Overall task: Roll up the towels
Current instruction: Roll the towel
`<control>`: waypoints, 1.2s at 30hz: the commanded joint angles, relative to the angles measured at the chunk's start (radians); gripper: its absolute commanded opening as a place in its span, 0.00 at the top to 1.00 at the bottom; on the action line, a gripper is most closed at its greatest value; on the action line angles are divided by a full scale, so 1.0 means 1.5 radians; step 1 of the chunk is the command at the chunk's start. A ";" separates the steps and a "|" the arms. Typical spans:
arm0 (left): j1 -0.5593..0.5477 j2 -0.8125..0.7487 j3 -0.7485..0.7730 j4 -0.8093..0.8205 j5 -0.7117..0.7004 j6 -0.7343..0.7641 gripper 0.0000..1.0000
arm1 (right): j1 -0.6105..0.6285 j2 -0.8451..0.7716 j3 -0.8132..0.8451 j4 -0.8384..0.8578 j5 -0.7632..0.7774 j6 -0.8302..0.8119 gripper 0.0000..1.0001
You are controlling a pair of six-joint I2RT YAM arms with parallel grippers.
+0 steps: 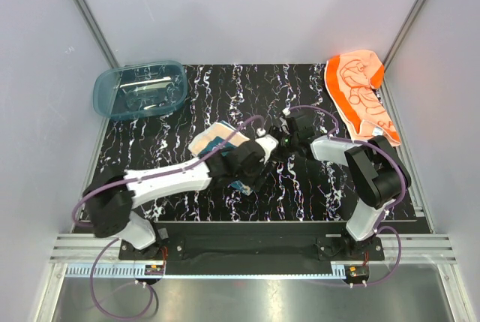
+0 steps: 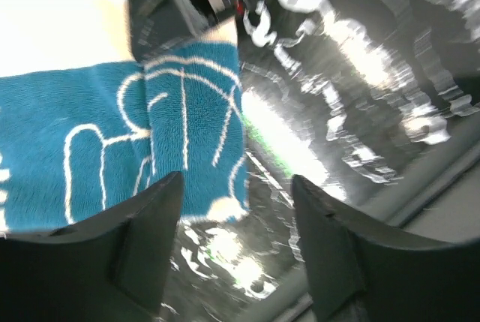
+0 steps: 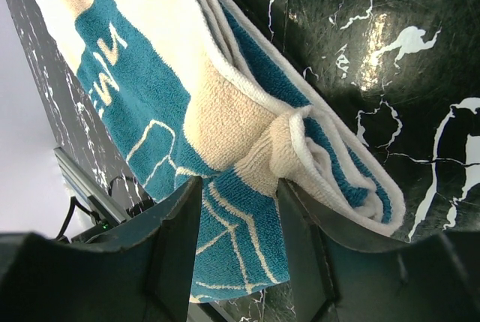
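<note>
White walls (image 1: 240, 7) stand around a black table (image 1: 247, 85) with white marble veins, and the two arms reach in from its near edge. At the far left corner of the table a translucent blue plastic tub (image 1: 139, 89) stands alone, well apart from both arms. Near the middle lies the teal-blue towel (image 1: 214, 138), folded into several layers, with its cream edge and cream line drawings showing; part of it is hidden under the left arm in the top view. The left gripper (image 2: 238, 183) hangs just over the towel with its jaws apart. Nothing is between them except the shiny table and one corner of the towel, which lies close beside its left finger (image 2: 142, 239). Just to the right, the right gripper (image 3: 240, 185) meets the same towel from the other side. A thick bunched fold of teal and cream cloth lies beside its right finger, and this claw is part open over the towel, not clamped on it. At the far right corner lies the orange towel (image 1: 360, 97), spread out with darker line drawings on it, its edge against the right wall and well apart from both grippers.
</note>
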 commanded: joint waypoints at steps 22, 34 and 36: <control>0.002 0.192 -0.090 0.008 0.002 0.034 0.67 | 0.005 0.000 0.050 -0.146 0.065 -0.075 0.46; 0.005 0.165 -0.058 0.039 0.248 -0.045 0.94 | -0.101 -0.104 0.129 -0.364 0.195 -0.123 0.14; 0.007 0.165 -0.043 0.038 0.287 -0.075 0.94 | -0.119 -0.127 0.163 -0.407 0.237 -0.129 0.08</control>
